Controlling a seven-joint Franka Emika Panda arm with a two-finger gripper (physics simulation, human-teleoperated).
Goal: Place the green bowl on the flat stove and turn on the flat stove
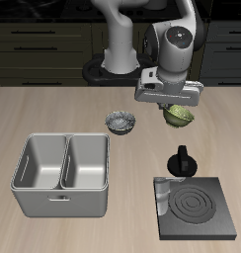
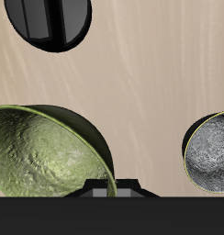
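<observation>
One green bowl (image 1: 178,117) tilted, off table, clamped in gripper (image 1: 173,107); flat stove (image 1: 197,207) bare.

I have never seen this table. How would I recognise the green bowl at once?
Start from the grey metal double-basin tray near the table's front edge and look farther back, where one small bowl sits on the table and another is held up beside it. The green bowl is the one held in the gripper; it is mottled olive, while the grey-white bowl is pale and patterned.

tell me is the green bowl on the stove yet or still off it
Off it. The green bowl is held in the gripper, well back from the stove, whose ringed top is bare.
</observation>
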